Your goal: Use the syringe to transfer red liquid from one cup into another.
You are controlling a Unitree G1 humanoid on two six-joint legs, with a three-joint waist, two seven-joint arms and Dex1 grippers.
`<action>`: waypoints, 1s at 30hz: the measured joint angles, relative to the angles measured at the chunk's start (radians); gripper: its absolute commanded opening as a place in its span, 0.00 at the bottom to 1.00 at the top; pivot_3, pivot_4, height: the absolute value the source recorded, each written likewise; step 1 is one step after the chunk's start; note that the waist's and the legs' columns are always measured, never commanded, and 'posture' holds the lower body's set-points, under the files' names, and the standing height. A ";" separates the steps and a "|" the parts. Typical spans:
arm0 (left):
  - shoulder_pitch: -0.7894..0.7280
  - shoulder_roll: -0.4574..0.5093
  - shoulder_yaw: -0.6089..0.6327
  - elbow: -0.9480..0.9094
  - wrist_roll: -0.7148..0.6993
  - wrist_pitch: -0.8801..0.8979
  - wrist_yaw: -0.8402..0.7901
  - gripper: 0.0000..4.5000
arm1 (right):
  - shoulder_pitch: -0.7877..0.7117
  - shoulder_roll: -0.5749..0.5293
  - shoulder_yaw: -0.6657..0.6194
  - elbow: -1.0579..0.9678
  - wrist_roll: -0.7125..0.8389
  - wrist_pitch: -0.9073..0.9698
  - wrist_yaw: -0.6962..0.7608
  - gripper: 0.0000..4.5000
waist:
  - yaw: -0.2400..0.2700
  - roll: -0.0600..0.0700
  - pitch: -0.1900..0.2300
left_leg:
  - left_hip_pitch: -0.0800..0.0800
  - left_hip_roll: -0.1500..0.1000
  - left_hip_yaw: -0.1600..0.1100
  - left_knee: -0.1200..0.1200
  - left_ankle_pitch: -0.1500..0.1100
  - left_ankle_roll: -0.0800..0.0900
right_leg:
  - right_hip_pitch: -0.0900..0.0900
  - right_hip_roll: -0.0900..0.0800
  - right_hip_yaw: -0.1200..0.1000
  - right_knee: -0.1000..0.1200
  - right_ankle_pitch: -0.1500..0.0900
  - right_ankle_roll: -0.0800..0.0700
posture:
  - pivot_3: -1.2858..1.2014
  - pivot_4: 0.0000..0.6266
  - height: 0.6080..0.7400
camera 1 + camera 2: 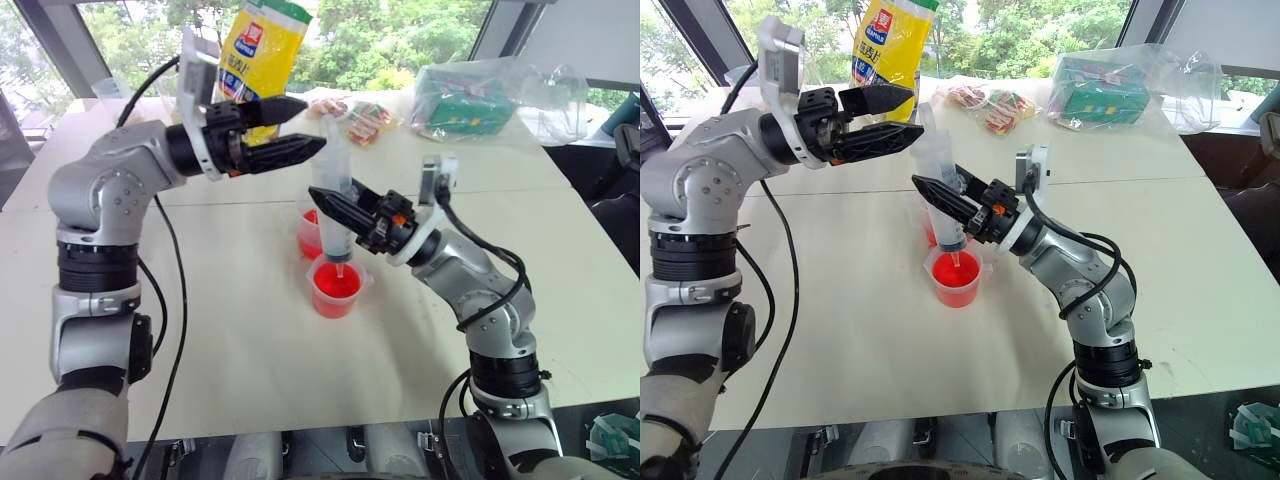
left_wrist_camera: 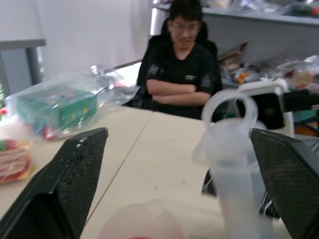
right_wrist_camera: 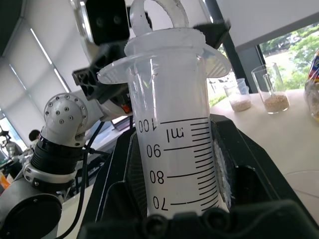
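Right now your right gripper (image 1: 335, 207) clamps the syringe (image 1: 333, 190) upright, tip just over the near cup (image 1: 336, 287) of red liquid (image 1: 335, 285) on the tabletop (image 1: 250, 330), while your left gripper (image 1: 300, 128) gapes wide beside the plunger top, nearest to press it.

Clear syringe (image 1: 331, 190) with black markings; red liquid (image 1: 335, 287); yellow bag (image 1: 258, 60).

Table: wide pale cream tabletop (image 1: 250, 350) with seams.
Windows: tall dark-framed panes (image 1: 400, 30), green trees outside.
Light: bright daylight.
Blinds: white roller shades (image 3: 30, 64).
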State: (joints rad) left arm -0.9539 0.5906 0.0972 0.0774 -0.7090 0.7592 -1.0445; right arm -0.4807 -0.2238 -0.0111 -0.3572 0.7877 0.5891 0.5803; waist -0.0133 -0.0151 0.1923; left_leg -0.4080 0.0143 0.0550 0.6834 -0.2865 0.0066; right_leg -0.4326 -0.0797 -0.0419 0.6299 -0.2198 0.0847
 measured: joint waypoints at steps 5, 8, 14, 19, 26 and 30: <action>0.038 0.065 0.027 -0.008 -0.009 0.028 -0.004 0.99 | -0.027 -0.002 -0.012 -0.009 0.020 0.000 0.000 0.31 | -0.003 0.000 0.000 | 0.000 0.000 0.000 0.000 0.000 0.000 | 0.000 0.000 0.000 0.000 0.000 0.000 | 0.52 0.24 1.00; 0.086 0.083 0.046 -0.036 -0.021 0.040 0.001 0.99 | -0.071 -0.044 -0.040 -0.006 0.020 0.027 -0.043 0.31 | 0.000 0.000 0.000 | 0.000 0.000 0.000 0.000 0.000 0.000 | 0.000 -0.001 0.000 0.000 0.000 0.000 | 0.52 0.24 1.00; 0.211 0.101 0.031 -0.143 0.000 0.016 0.001 0.99 | -0.185 -0.179 -0.195 0.070 0.087 0.260 -0.276 0.31 | 0.004 0.000 0.000 | 0.000 0.000 0.000 0.000 0.000 0.000 | 0.000 -0.002 0.000 0.000 0.000 0.000 | 0.52 0.24 1.00; 0.298 0.103 0.008 -0.212 0.010 0.010 0.012 0.99 | -0.196 -0.353 -0.278 0.160 0.141 0.578 -0.415 0.31 | 0.003 0.000 0.000 | -0.001 0.000 0.001 -0.001 0.000 0.001 | -0.001 -0.002 0.000 -0.001 0.000 -0.001 | 0.52 0.24 1.00; 0.363 0.099 -0.007 -0.281 0.012 -0.004 0.029 0.99 | -0.138 -0.426 -0.196 0.250 0.011 0.679 -0.436 0.31 | 0.001 0.000 0.000 | -0.001 0.000 0.001 0.000 -0.001 0.001 | -0.001 -0.001 0.001 -0.001 0.000 -0.001 | 0.52 0.24 1.00; 0.403 0.099 -0.032 -0.336 0.021 -0.005 0.044 0.99 | -0.087 -0.425 -0.114 0.320 -0.080 0.644 -0.401 0.31 | 0.001 0.000 0.000 | -0.001 0.000 0.001 0.000 -0.001 0.001 | -0.001 -0.001 0.001 -0.002 0.000 0.000 | 0.52 0.24 1.00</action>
State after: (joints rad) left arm -0.5508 0.6896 0.0653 -0.2585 -0.6881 0.7545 -1.0005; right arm -0.5681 -0.6486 -0.1252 -0.0367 0.7079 1.2333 0.1797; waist -0.0124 -0.0152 0.1922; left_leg -0.4091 0.0141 0.0564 0.6830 -0.2872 0.0079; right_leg -0.4334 -0.0804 -0.0406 0.6283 -0.2200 0.0844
